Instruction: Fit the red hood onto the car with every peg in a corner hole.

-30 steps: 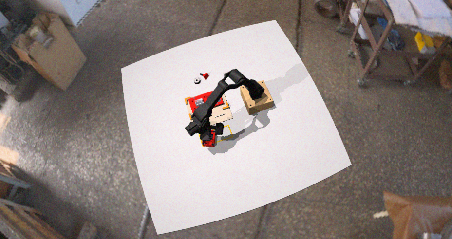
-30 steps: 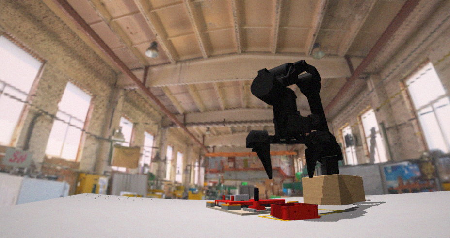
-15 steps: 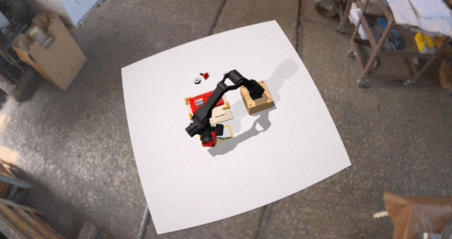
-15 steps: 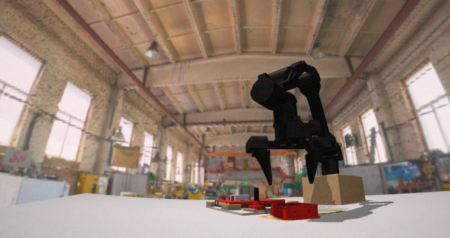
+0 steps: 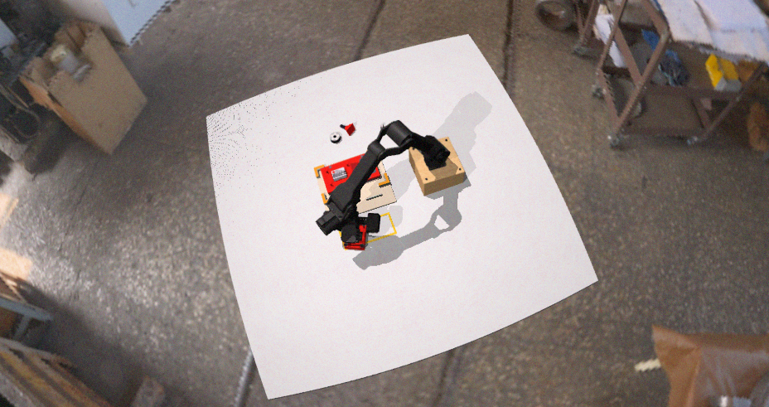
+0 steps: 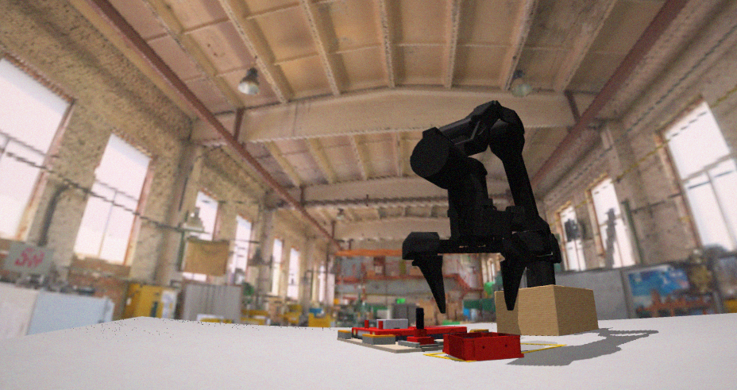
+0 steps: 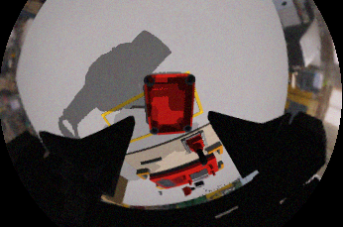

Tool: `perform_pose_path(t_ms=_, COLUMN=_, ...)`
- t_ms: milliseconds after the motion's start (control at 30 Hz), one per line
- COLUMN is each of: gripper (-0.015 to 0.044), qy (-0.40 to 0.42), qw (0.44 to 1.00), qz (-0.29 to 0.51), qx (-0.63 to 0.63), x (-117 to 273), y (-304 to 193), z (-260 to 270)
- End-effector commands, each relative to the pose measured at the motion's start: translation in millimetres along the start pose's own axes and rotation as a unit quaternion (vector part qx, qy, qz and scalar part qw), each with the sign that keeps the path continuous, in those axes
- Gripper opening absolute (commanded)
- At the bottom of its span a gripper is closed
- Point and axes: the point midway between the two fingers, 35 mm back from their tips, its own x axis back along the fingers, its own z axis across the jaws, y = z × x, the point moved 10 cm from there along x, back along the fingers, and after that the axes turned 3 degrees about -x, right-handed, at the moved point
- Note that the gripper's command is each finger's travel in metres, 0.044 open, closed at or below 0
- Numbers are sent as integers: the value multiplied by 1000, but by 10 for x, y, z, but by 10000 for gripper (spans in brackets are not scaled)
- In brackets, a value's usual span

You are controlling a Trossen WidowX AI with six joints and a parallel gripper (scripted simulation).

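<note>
The red hood [image 5: 355, 245] [image 6: 481, 347] [image 7: 170, 104] lies on the table with its walls standing around a recessed middle; dark corner bosses show in the wrist view. My gripper [image 6: 476, 310] [image 7: 171, 118] is open and empty, with its fingertips above the hood's height. In the top view the hand covers part of the hood. The red chassis [image 5: 352, 164] [image 6: 444, 330] [image 7: 171, 177] sits in the jig [image 5: 385, 198] [image 7: 164, 155], with the grey engine block [image 5: 339, 173] [image 6: 395, 323] on its deck. Small red pegs show beside the engine in the exterior view; not all are visible.
A black post [image 6: 419, 316] on a red base stands at the jig's side near the hood. A yellow outline [image 5: 394, 225] [image 7: 116, 109] marks the table around the hood. A wheel [image 5: 335, 137] and a small red part [image 5: 350, 129] lie beyond the jig. A wooden block [image 5: 445, 182] [image 6: 574, 310] carries the arm.
</note>
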Motion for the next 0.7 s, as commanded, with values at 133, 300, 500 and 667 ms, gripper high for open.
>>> perform_pose_path(t_ms=133, gripper=440, qy=-1, qw=1000, qz=2, qx=0, x=-74, y=1, z=-1)
perform_pose_path(t_ms=300, gripper=440, qy=-1, qw=1000, qz=2, qx=0, x=-115, y=1, z=-1)
perform_pose_path(t_ms=500, gripper=440, qy=-1, qw=1000, qz=2, qx=0, x=-165, y=1, z=-1)
perform_pose_path(t_ms=667, gripper=440, qy=-1, qw=1000, qz=2, qx=0, x=-190, y=2, z=-1)
